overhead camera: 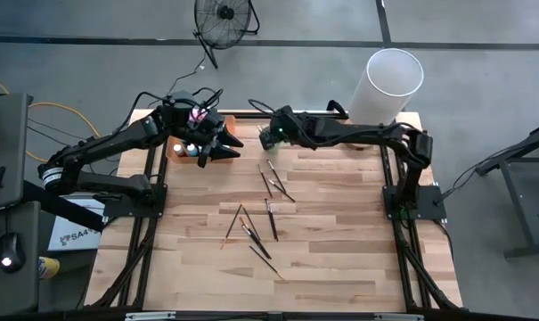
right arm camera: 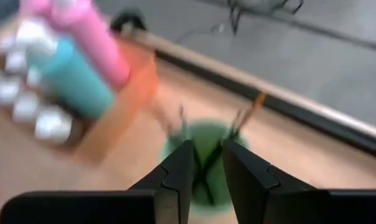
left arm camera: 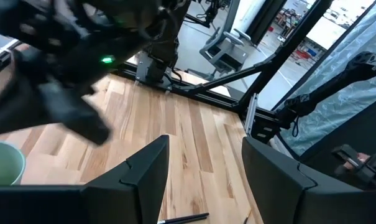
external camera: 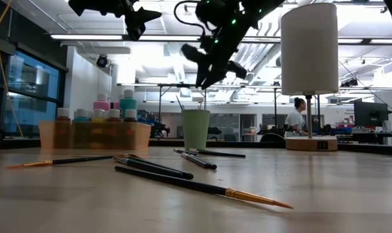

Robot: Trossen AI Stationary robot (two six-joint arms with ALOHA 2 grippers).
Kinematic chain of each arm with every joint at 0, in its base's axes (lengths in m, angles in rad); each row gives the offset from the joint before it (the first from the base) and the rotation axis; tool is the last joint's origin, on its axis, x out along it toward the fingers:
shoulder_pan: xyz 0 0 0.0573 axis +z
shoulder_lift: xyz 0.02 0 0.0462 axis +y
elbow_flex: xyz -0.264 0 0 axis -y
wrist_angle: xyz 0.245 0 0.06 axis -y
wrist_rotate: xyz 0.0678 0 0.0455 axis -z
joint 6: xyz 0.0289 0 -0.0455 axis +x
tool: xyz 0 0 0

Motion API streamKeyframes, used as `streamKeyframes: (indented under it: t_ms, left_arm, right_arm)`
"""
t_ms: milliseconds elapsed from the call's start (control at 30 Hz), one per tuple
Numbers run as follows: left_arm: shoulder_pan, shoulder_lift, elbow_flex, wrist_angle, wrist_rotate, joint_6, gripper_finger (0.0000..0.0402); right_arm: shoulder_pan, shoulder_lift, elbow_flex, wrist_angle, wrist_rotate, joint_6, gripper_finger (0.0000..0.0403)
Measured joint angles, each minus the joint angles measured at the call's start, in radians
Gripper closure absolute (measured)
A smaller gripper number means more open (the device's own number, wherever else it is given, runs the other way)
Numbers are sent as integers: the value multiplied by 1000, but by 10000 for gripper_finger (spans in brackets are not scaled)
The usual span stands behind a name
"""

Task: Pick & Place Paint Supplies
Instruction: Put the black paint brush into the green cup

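Note:
Small pale-capped paint bottles (external camera: 79,115) with a pink bottle (right arm camera: 91,37) and a teal bottle (right arm camera: 73,74) stand in the orange tray (external camera: 95,137) at the table's far left. Several dark-handled brushes (overhead camera: 269,218) lie flat mid-table; nearest is one with an orange tip (external camera: 202,188). Two or so brushes stand in the green cup (external camera: 196,129). My right gripper (right arm camera: 206,165) hovers above that cup (right arm camera: 203,134), narrowly open, holding nothing that I can make out. My left gripper (left arm camera: 203,171) is open and empty, raised beside the tray (overhead camera: 175,153).
A tall white cylinder (overhead camera: 389,85) stands on a wooden base at the far right corner. A fan (overhead camera: 224,18) sits on the floor beyond the far edge. A person (external camera: 293,116) is far back in the room. A narrow strip along the near edge of the table (overhead camera: 340,259) is bare wood.

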Motion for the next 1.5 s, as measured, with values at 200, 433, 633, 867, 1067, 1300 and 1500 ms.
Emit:
streamKeyframes:
  t_ms: [200,433,633,867,1067,1300,1500]
  left_arm:
    - [0,0,0,0,0,0,202]
    - [0,0,0,1,0,2,202]
    - [0,0,0,0,0,10,202]
    - [0,0,0,0,0,11,202]
    - [0,0,0,0,2,12,202]
    - [0,0,0,-1,2,10,202]
    - [0,0,0,-11,3,9,202]
  right_arm:
    - [35,-33,0,-176,-275,-109,324]
    - [95,-4,0,-343,-308,-166,325]
    - [151,62,0,-326,-326,-164,325]
    - [175,125,0,-331,-422,-83,294]
    - [185,141,2,-269,-381,-122,250]
    - [198,185,-1,-234,-281,-167,258]
    - [207,225,0,-193,-232,-196,273]
